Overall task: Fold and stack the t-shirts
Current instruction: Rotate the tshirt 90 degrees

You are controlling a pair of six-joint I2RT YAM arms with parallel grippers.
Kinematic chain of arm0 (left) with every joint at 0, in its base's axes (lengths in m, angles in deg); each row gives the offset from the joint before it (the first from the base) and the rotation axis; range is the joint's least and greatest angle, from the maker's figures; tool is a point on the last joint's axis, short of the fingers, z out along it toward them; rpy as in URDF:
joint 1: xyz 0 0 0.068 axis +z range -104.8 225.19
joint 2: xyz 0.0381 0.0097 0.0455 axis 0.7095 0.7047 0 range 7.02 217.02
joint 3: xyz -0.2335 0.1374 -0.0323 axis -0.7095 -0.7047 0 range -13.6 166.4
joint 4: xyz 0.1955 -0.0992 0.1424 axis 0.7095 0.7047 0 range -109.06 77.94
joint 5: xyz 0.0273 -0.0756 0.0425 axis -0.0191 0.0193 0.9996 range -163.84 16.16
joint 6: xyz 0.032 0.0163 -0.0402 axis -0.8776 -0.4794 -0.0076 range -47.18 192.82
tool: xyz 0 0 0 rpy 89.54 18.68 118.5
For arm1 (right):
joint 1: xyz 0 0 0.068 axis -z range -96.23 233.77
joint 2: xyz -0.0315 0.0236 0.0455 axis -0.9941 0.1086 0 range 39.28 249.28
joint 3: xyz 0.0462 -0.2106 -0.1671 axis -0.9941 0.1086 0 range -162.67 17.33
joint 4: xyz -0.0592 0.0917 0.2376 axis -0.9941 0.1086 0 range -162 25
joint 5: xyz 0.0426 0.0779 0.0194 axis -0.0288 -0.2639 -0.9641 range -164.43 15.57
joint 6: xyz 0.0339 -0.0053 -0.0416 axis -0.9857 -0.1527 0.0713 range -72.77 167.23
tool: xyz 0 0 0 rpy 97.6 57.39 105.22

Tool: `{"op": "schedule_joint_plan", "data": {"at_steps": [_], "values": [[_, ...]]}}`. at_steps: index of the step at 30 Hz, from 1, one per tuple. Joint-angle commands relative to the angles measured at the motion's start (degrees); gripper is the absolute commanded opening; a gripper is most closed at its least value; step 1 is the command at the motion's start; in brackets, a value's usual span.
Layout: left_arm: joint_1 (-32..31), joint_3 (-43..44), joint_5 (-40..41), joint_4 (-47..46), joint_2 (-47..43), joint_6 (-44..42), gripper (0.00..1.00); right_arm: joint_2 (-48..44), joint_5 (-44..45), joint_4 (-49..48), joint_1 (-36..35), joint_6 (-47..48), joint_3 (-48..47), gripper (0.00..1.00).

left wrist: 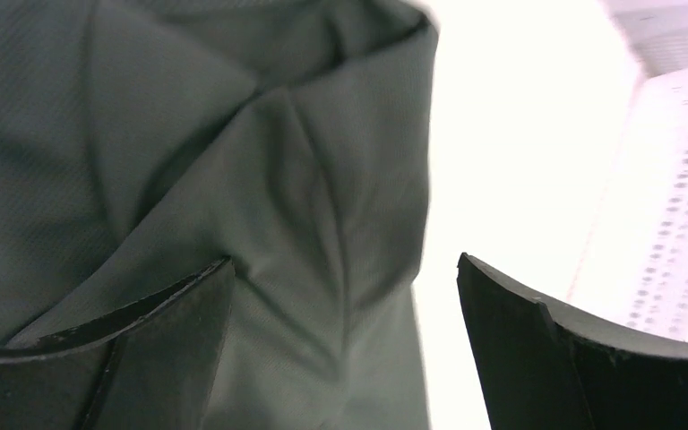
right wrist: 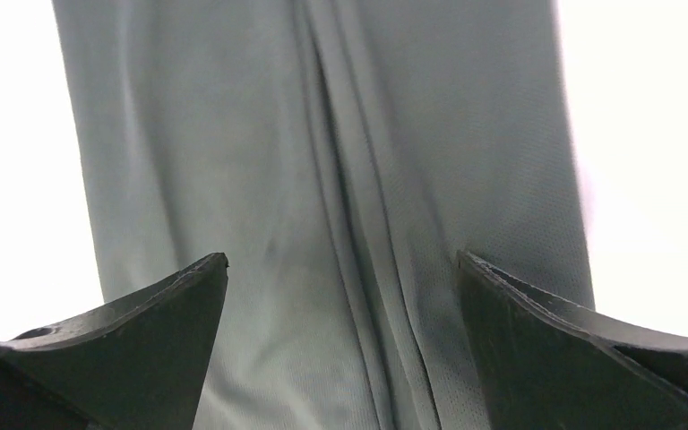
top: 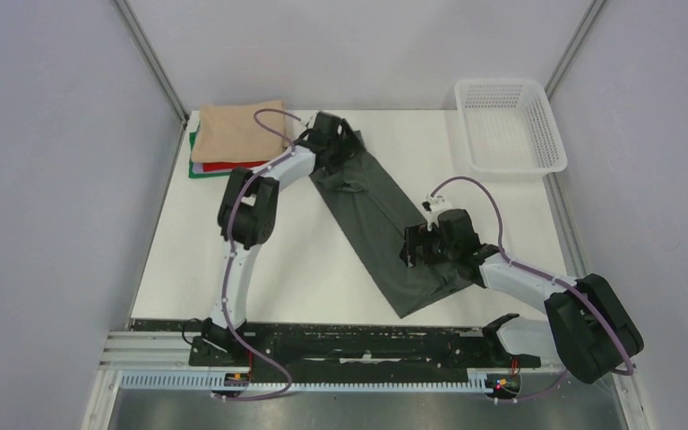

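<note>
A dark charcoal-grey t-shirt (top: 376,224) lies folded into a long strip, running diagonally from the back centre to the front right of the table. My left gripper (top: 339,143) is open over its far end, by the cloth's right edge; the wrist view shows creased grey cloth (left wrist: 233,179) between the spread fingers (left wrist: 143,349). My right gripper (top: 418,244) is open over the strip's near part; the shirt (right wrist: 340,179) with a lengthwise fold shows between its fingers (right wrist: 125,349). A folded tan shirt (top: 237,134) tops a stack with red (top: 233,166) and green (top: 195,170) shirts at the back left.
A white plastic lattice basket (top: 509,125) stands at the back right; it also shows in the left wrist view (left wrist: 672,206). Grey walls enclose the table on three sides. A black rail (top: 358,345) runs along the near edge.
</note>
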Motion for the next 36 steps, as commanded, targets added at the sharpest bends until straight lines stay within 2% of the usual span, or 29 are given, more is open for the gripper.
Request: {"op": "schedule_joint_plan", "data": {"at_steps": [1,3,5,8,13,20,27,33,36], "values": [[-1.33,24.39,-8.56,7.72,18.95,-3.64,1.00,-1.05,-4.02,-0.17,-3.78,-0.36,0.92,0.98],[-1.88,38.98,-12.92,6.97,27.52,-1.19,1.00,-1.35,-5.65,-1.05,-7.02,-0.22,1.33,0.98],[-2.25,46.01,-16.84,2.19,33.78,3.27,1.00,-1.34,-6.36,-1.73,-10.10,0.05,1.05,0.98],[-2.59,44.79,-17.90,-8.32,35.40,7.83,1.00,-1.16,-6.15,-2.82,-14.26,0.26,-0.42,0.98],[-3.13,44.84,-18.33,-11.11,31.92,4.34,1.00,-0.62,-4.54,-4.96,-17.79,-0.22,-2.55,0.98],[-3.13,40.99,-16.18,-3.21,20.92,-6.13,1.00,-5.94,0.53,-5.48,-17.81,-3.89,-3.31,0.98],[-3.13,36.68,-16.05,4.20,10.64,-13.21,1.00,-14.96,9.31,0.66,-17.80,-6.14,-2.01,0.98],[-3.47,35.85,-16.73,10.53,5.20,-17.42,1.00,-21.82,9.94,1.46,-17.74,-9.08,0.70,0.98],[-4.10,31.87,-14.50,17.93,0.23,-20.01,1.00,-24.15,14.52,6.74,-17.51,-11.35,1.26,0.98]]}}
